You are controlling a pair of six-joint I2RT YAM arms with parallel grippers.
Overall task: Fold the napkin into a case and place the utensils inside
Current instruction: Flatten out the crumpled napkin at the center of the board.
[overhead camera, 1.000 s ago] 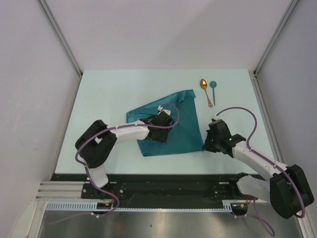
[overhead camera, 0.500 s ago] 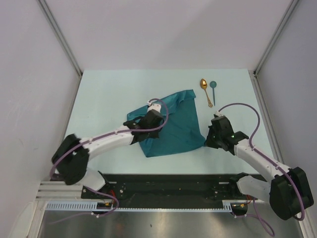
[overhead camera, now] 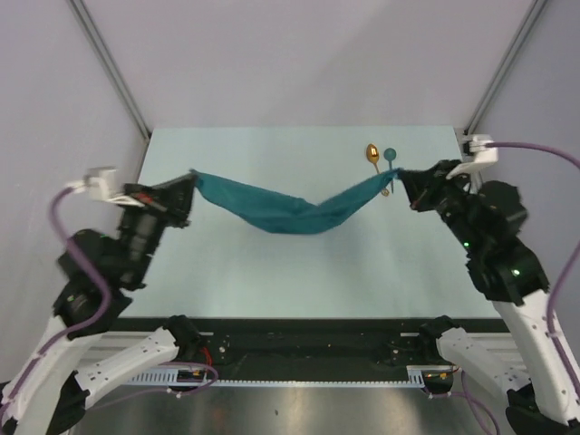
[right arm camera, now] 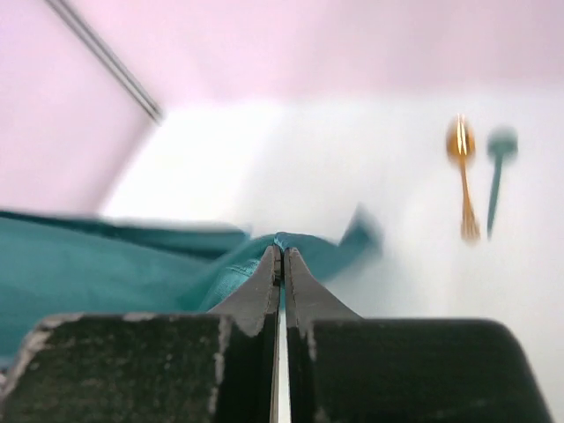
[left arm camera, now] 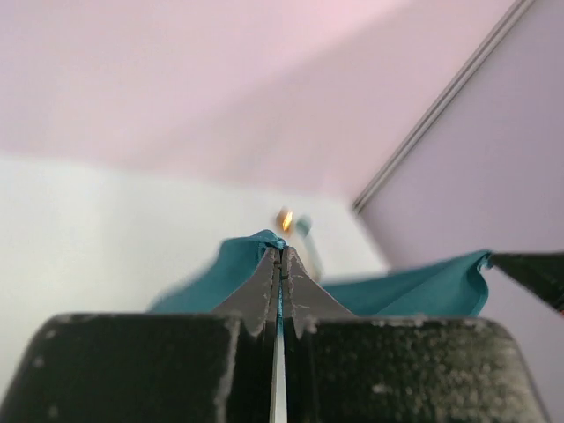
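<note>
**A:** Well, start close in. What is the left pincer (overhead camera: 192,177) doing?

**B:** Its jaws are pressed flat together on one corner of the napkin (overhead camera: 290,216). In its wrist view a sliver of teal cloth shows right at the tips.

**A:** And the right pincer (overhead camera: 403,175)?

**B:** It is clamped tight on the opposite corner (the cloth bunches up just ahead of its tips).

**A:** So where does the napkin hang?

**B:** It is strung between the two pincers, lifted at both ends and sagging in the middle like a hammock. From above I cannot tell whether the lowest part touches the table (overhead camera: 272,272).

**A:** What lies farther out?

**B:** The spoons lie on the table, ahead of the right pincer's tips and a little to one side. The gold spoon (overhead camera: 372,154) and the teal spoon (overhead camera: 390,156) lie side by side, close but apart, with their bowls on the far side. In the overhead view the raised cloth near the right pincer crosses the end of the gold spoon's handle.

**A:** And seen from the left pincer?

**B:** The spoons are well beyond it, past the sagging cloth, and both lie outside the napkin.
</note>
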